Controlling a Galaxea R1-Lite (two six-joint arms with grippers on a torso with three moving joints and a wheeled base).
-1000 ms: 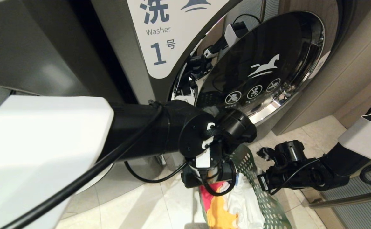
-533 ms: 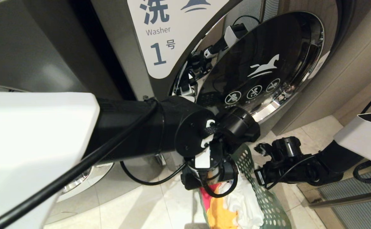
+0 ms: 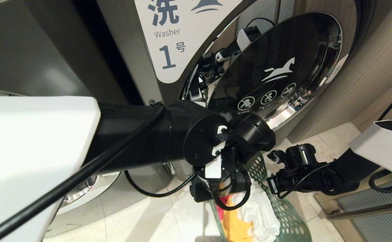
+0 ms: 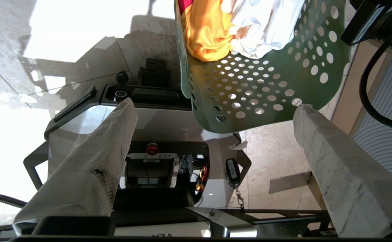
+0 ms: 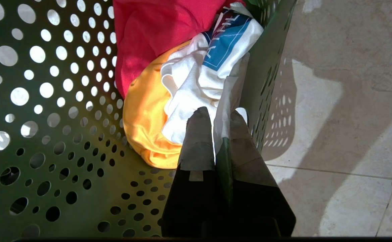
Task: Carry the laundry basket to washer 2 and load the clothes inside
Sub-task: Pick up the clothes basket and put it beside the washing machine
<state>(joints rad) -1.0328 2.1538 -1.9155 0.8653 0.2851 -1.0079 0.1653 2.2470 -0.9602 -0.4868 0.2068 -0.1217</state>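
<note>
Pinching the rim of the laundry basket point(image 5: 48, 111), right pincer point(image 5: 221, 121) pressed together on the green plastic wall, one finger inside, the other outside. Held the basket standing on the tiled floor point(image 5: 333, 101), in front of and below the round chrome-rimmed door point(image 3: 283, 67) of the grey washer labelled "1" point(image 3: 175, 40). Showed no label with a "2" anywhere. Kept the clothes point(image 5: 169, 84) bunched in one end of the basket: red garment point(image 5: 148, 30) deepest, yellow-orange garment point(image 5: 142, 124) beside it, white garment with a blue patch point(image 5: 199, 77) on top and right against the gripped wall, just ahead of the right pincer's fingertips.

Hung just beside the basket's open mouth: left pincer point(image 4: 212, 111), spread wide, holding nothing, both wrapped fingers point(image 4: 333, 161) clear of the plastic, the basket's perforated wall lying between and beyond them. Crossed the head view from the left: left arm point(image 3: 132, 134), bulky, hiding the basket's near rim, wrist directly over the basket. Reached in from the right toward the basket's far side: right arm point(image 3: 316, 178). Lay beside the basket, seen past the left pincer: the robot's own base point(image 4: 148, 134), with a red button point(image 4: 152, 148) on it.
</note>
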